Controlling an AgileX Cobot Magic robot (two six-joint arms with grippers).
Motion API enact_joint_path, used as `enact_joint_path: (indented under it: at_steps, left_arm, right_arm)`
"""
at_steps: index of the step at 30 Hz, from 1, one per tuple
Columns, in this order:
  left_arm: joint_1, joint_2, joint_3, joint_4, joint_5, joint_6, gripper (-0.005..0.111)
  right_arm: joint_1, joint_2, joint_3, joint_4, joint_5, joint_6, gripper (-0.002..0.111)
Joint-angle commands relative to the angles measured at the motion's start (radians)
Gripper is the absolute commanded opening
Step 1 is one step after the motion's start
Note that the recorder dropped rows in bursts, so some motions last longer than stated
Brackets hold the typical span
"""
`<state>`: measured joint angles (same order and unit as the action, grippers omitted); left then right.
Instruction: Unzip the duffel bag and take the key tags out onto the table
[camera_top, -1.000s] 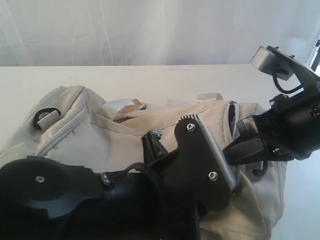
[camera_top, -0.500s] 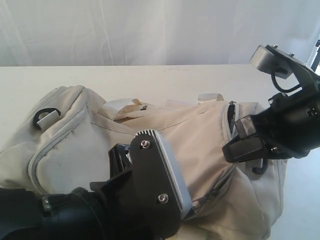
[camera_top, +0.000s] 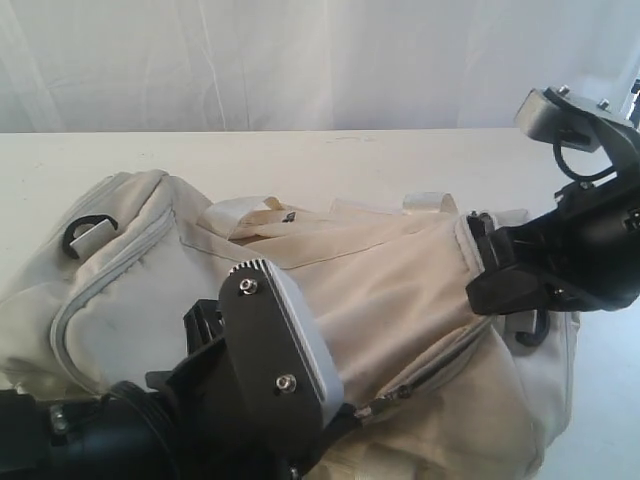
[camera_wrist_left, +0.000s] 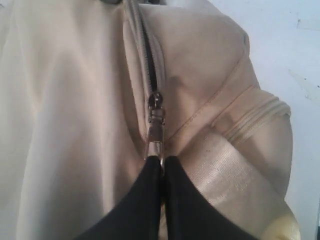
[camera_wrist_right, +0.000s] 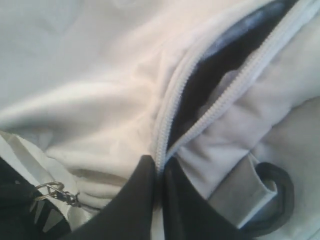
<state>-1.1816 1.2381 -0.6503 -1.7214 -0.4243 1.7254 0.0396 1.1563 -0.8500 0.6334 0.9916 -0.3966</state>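
Now: left jaws pinched shut on zipper pull (camera_wrist_left: 155, 135). Right jaws clamped on zipper edge of duffel bag (camera_top: 380, 290) at end of open gap, dark lining (camera_wrist_right: 200, 85) showing. Bag lies slumped on desk (camera_top: 300, 155), both arms over it.

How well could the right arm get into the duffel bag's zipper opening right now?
Probably not yet. The right gripper is shut on the duffel bag at the end of the zipper opening, which looks narrow; it would have to let go first.

Black arms (camera_top: 590, 240); dark screwed plate (camera_top: 265, 335), silver edge; black cable (camera_top: 572, 168); black claw fingers (camera_wrist_left: 140, 200).
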Motion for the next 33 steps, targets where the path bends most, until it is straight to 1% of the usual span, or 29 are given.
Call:
enact_joint_path:
  at_steps: [1,4,6,8,10,11,12,14,17,19,20,22,24,26,27,28,29,31,33]
  left_arm:
    - [-0.006,-0.012,0.039,-0.023,-0.007,-0.070,0.000]
    - [-0.004,-0.012,0.062,-0.023,0.019,-0.134,0.000]
    - [0.020,-0.012,0.062,-0.023,0.059,-0.137,0.000]
    - [0.124,-0.010,0.062,-0.023,0.215,-0.141,0.000]
    - [0.210,-0.005,0.062,-0.023,0.280,-0.126,0.000]
    - [0.234,-0.004,0.062,-0.023,0.296,-0.122,0.000]
    - [0.275,0.007,0.062,-0.023,0.346,-0.122,0.000]
    - [0.322,0.033,0.062,-0.023,0.442,-0.122,0.000]
    - [0.349,0.072,0.055,-0.021,0.498,-0.156,0.000]
    - [0.360,0.090,0.039,0.031,0.533,-0.208,0.000]
    - [0.371,0.100,0.025,0.095,0.560,-0.267,0.000]
    - [0.398,0.121,-0.008,0.317,0.633,-0.436,0.000]
    - [0.438,0.147,-0.061,0.645,0.742,-0.714,0.000]
    - [0.460,0.166,-0.116,0.957,0.829,-0.992,0.000]
    - [0.462,0.168,-0.145,1.104,0.867,-1.114,0.000]
    - [0.462,0.168,-0.165,1.204,0.890,-1.187,0.000]
    - [0.461,0.166,-0.191,1.294,0.920,-1.262,0.000]
    - [0.461,0.152,-0.218,1.335,0.946,-1.287,0.000]
    - [0.461,0.125,-0.236,1.337,0.964,-1.287,0.000]
  right_arm:
    - [-0.002,-0.045,-0.002,-0.072,-0.062,0.044,0.000]
    - [-0.002,-0.052,-0.002,-0.072,-0.055,0.044,0.000]
    - [-0.002,-0.052,-0.002,-0.068,-0.045,0.044,0.000]
    - [-0.002,-0.052,-0.002,-0.065,-0.026,0.044,0.000]
    - [-0.002,-0.054,-0.002,-0.065,-0.024,0.044,0.000]
    - [-0.002,-0.056,-0.002,-0.063,-0.024,0.044,0.000]
    - [-0.002,-0.058,-0.002,-0.063,-0.024,0.044,0.000]
    - [-0.002,-0.058,-0.002,-0.063,-0.024,0.044,0.000]
    - [-0.002,-0.058,-0.002,-0.063,-0.026,0.044,0.000]
    - [-0.002,-0.058,-0.002,-0.063,-0.028,0.044,0.000]
    - [-0.002,-0.058,-0.002,-0.063,-0.028,0.044,0.000]
    - [-0.002,-0.058,-0.002,-0.063,-0.028,0.044,0.000]
    - [-0.002,-0.058,-0.002,-0.063,-0.028,0.044,0.000]
    - [-0.002,-0.058,-0.002,-0.063,-0.031,0.044,0.000]
    - [-0.002,-0.058,-0.002,-0.063,-0.033,0.044,0.000]
    - [-0.002,-0.058,-0.002,-0.063,-0.035,0.044,0.000]
    - [-0.002,-0.058,-0.002,-0.063,-0.038,0.044,0.000]
    - [-0.002,-0.058,-0.002,-0.063,-0.040,0.044,0.000]
    - [-0.002,-0.058,-0.002,-0.064,-0.040,0.044,0.000]
